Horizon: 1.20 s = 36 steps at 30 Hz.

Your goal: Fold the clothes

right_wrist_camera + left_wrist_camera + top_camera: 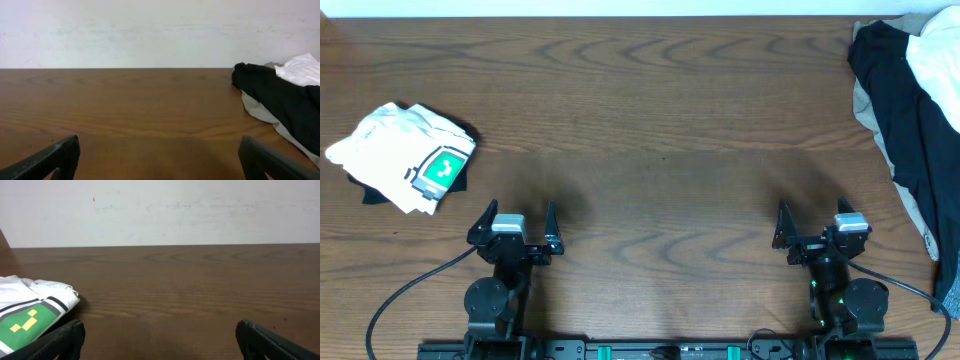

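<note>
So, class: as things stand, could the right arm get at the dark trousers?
Probably yes: the trousers lie exposed at the right edge of the table, with only bare wood between them and the open right tool.

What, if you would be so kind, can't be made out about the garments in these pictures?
- Overhead: the dark trousers run off the right edge, partly under a white garment; their shape is hidden.
- Overhead: the white shirt covers a dark cloth; what it is cannot be told.
- Left wrist: the left edge cuts off the shirt's green print.
</note>
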Motion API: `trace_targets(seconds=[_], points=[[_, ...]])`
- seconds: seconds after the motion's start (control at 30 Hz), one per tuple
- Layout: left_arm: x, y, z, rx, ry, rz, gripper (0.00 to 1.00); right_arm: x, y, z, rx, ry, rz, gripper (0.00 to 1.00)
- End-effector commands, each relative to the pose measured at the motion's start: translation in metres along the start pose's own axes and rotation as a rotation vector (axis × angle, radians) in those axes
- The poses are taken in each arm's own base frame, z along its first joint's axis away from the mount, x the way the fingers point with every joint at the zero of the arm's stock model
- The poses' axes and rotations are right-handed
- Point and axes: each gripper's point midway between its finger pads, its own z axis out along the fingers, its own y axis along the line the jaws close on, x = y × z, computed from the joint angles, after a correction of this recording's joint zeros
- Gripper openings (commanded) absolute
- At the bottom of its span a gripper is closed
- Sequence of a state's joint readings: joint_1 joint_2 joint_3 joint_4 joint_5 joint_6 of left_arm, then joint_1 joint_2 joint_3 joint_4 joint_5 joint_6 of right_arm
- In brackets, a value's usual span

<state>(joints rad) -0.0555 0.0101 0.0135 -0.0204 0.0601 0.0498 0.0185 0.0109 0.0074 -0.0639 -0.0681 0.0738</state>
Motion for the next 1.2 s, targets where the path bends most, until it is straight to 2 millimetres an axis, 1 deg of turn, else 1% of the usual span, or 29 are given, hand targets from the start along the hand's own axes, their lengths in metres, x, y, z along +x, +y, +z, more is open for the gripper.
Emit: trace_targets(seconds=[0.0, 0.87, 0.97, 1.07, 1.17], points=[[0.014, 0.000, 0.000, 0.001, 0.047, 0.002, 0.98, 0.000, 0.000, 0.000, 0.001, 0.000, -0.012, 0.99], [0.014, 0.000, 0.000, 0.001, 0.046, -0.004, 0.98, 0.001, 0.000, 0.000, 0.000, 0.000, -0.010, 0.99], [0.014, 0.000, 0.000, 0.000, 0.046, -0.062, 0.98, -0.002, 0.001, 0.000, -0.009, -0.009, 0.016, 0.99], [0.011, 0.000, 0.000, -0.001, 0.042, -0.140, 0.98, -0.004, 0.002, 0.000, -0.011, -0.017, 0.098, 0.99], [-0.001, -0.001, -0.003, 0.005, 0.018, -0.190, 0.98, -0.002, 0.007, -0.001, -0.042, 0.002, 0.113, 0.99]])
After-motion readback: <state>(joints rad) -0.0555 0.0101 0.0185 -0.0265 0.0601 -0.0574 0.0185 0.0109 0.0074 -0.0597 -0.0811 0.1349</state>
